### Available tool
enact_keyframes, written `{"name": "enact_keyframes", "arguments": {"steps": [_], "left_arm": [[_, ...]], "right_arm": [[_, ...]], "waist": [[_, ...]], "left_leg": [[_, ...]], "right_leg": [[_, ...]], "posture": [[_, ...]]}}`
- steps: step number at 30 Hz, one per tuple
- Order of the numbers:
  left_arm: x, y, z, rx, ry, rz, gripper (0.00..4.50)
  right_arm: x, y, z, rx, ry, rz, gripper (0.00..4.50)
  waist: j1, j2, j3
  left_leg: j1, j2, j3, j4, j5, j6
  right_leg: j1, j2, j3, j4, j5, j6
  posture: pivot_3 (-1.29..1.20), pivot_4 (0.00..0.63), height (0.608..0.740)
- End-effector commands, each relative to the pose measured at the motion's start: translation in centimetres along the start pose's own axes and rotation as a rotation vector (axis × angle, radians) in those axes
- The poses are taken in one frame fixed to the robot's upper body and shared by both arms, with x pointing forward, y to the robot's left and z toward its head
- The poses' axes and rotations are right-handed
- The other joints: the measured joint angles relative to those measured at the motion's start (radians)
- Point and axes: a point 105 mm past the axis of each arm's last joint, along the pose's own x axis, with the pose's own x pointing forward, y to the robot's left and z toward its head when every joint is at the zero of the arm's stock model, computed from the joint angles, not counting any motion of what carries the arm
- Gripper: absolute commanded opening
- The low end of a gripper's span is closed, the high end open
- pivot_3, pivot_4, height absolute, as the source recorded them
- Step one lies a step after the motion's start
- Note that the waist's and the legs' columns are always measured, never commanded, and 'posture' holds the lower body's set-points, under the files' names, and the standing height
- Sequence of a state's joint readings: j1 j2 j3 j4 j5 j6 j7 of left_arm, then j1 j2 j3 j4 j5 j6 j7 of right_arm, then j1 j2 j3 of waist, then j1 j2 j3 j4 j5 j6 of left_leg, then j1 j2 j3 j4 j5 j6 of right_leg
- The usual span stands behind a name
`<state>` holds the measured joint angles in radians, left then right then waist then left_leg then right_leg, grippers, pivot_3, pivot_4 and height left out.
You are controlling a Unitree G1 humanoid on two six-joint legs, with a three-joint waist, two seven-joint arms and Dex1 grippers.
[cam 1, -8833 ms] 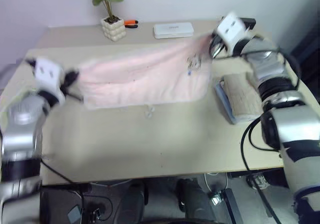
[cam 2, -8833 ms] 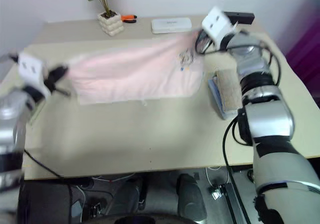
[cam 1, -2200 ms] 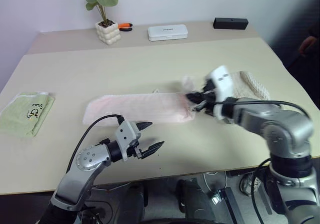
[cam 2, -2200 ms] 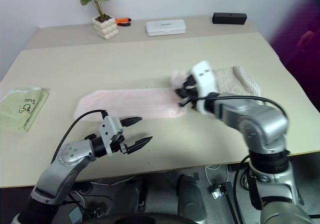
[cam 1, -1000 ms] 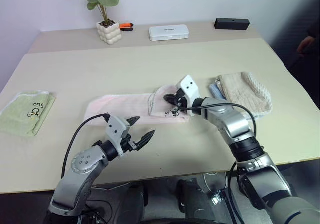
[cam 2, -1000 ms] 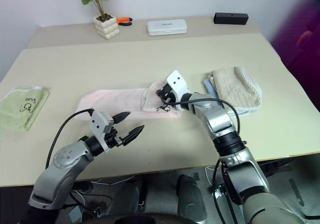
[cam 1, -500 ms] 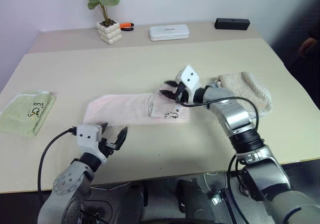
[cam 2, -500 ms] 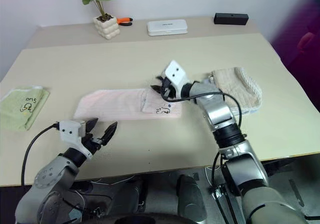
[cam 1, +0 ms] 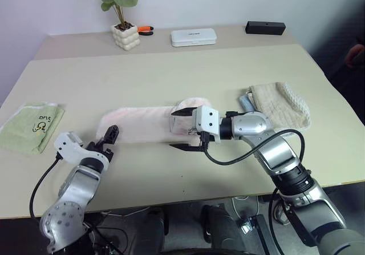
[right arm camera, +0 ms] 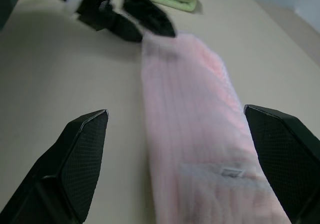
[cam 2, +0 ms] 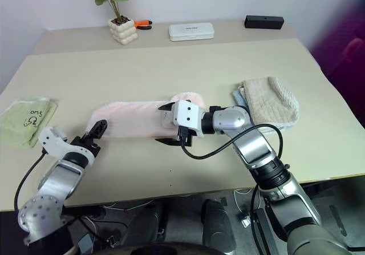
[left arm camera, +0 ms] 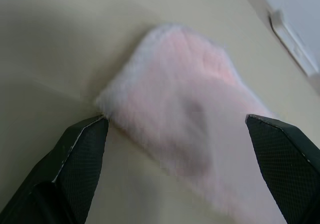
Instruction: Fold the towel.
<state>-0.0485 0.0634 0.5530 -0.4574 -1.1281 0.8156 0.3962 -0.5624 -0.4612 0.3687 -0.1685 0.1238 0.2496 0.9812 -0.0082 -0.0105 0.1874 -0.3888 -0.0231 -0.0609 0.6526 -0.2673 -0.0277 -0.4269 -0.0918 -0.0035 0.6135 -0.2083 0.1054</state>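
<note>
1. Left gripper [cam 1: 109,138] at 7 o'clock on the table [cam 1: 171,72]: fingers spread wide, empty, aimed at the towel's left end.
2. Right gripper [cam 1: 183,129] at centre: jaws wide apart, empty, pointing toward 9 o'clock over the towel's folded right end.
3. Towel [cam 1: 142,124]: long pink strip at mid-table, right end doubled back.
4. Green towel [cam 1: 31,126] at 9 o'clock; beige cloth [cam 1: 282,104] at 3 o'clock.
5. Potted plant [cam 1: 122,15] at 11 o'clock.

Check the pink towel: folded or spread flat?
Folded: the towel lies as a narrow strip, its right end doubled over by the open right gripper.
</note>
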Motion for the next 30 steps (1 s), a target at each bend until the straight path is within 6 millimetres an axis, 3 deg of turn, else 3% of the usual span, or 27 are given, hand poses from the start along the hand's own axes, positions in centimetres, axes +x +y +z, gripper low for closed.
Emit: {"name": "enact_keyframes", "arguments": {"steps": [1, 3, 6, 12, 14, 16, 18, 22, 25, 28, 30], "left_arm": [[0.7, 0.6, -0.1, -0.058, 0.020, 0.037, 4.50], [1.0, 0.7, 0.0, -0.084, 0.019, 0.049, 4.25], [1.5, 0.6, 0.5, -0.109, -0.004, 0.045, 3.18], [1.8, 0.5, 1.5, -0.132, -0.038, 0.026, 0.10], [1.4, 0.1, 3.3, -0.143, -0.122, -0.013, 0.04], [0.3, -0.3, 6.9, -0.142, -0.272, -0.082, 0.04], [-1.0, -0.5, 10.1, -0.024, -0.384, -0.127, 0.04], [-2.4, -2.6, 13.0, 0.193, -0.408, -0.260, 0.04], [-2.5, -4.5, 12.7, 0.333, -0.358, -0.351, 0.04], [-2.8, -9.1, 7.9, 0.579, -0.165, -0.591, 0.04], [-3.1, -10.4, 5.3, 0.656, -0.076, -0.688, 0.04]], "right_arm": [[0.1, 0.1, 1.6, -0.050, -0.038, -0.014, 4.44], [0.1, 0.1, 1.7, -0.049, -0.039, -0.022, 4.48], [-0.2, 0.5, 1.2, -0.054, -0.013, -0.034, 4.50], [-0.6, 1.2, 1.1, -0.042, 0.004, -0.046, 4.50], [-0.7, 1.4, 1.1, -0.037, 0.008, -0.048, 4.50], [-0.8, 1.5, 1.4, -0.032, 0.006, -0.048, 4.50], [-1.1, 1.5, 1.6, -0.016, -0.001, -0.053, 4.50], [-1.6, 1.4, 0.4, 0.012, 0.050, -0.065, 4.50], [-1.8, 1.1, -0.4, 0.023, 0.074, -0.079, 4.50], [-1.9, 0.3, -1.2, 0.046, 0.093, -0.125, 4.50], [-1.9, 0.1, -1.5, 0.046, 0.102, -0.138, 4.50]], "waist": [[0.000, 0.000, 0.000], [0.001, 0.000, 0.000], [0.005, 0.000, 0.000], [0.016, -0.001, 0.000], [0.018, -0.001, 0.000], [0.018, -0.002, 0.000], [0.013, -0.003, 0.000], [0.013, -0.004, 0.000], [0.021, -0.004, 0.000], [0.022, -0.006, 0.000], [0.019, -0.006, 0.000]], "left_leg": [[0.000, 0.000, 0.000, 0.000, 0.000, 0.000], [0.000, 0.000, 0.000, 0.000, 0.000, 0.000], [0.000, 0.000, 0.000, 0.000, 0.000, 0.000], [0.000, 0.000, 0.001, 0.000, 0.000, -0.001], [0.000, 0.000, 0.000, 0.000, 0.000, -0.001], [0.000, 0.000, 0.000, 0.000, 0.000, -0.001], [0.000, 0.000, 0.001, 0.000, 0.000, -0.001], [0.000, 0.001, 0.001, -0.002, 0.000, -0.001], [0.000, 0.001, 0.001, -0.002, 0.000, -0.001], [0.000, 0.000, 0.001, -0.001, 0.001, -0.001], [-0.001, 0.000, 0.001, -0.001, 0.001, -0.001]], "right_leg": [[0.000, 0.000, 0.000, 0.000, 0.000, 0.000], [0.000, 0.000, 0.000, 0.000, 0.000, 0.000], [0.000, 0.000, 0.000, 0.000, 0.000, 0.000], [0.000, 0.000, 0.000, 0.000, -0.001, -0.003], [0.000, 0.000, 0.000, 0.000, -0.001, -0.003], [0.000, 0.000, 0.000, -0.001, -0.002, -0.003], [0.000, 0.000, 0.000, -0.001, -0.002, -0.004], [-0.001, 0.002, 0.000, -0.001, -0.002, -0.005], [0.000, 0.001, 0.000, -0.002, -0.002, -0.005], [0.000, 0.001, 0.000, -0.002, -0.002, -0.005], [0.000, 0.001, 0.001, -0.002, -0.002, -0.005]], "posture": [[0.00, 0.150, 0.740], [0.00, 0.150, 0.740], [0.00, 0.150, 0.740], [0.00, 0.150, 0.740], [0.00, 0.150, 0.740], [0.00, 0.150, 0.740], [0.00, 0.150, 0.740], [0.00, 0.150, 0.740], [0.00, 0.150, 0.740], [0.00, 0.150, 0.740], [0.00, 0.150, 0.740]]}}
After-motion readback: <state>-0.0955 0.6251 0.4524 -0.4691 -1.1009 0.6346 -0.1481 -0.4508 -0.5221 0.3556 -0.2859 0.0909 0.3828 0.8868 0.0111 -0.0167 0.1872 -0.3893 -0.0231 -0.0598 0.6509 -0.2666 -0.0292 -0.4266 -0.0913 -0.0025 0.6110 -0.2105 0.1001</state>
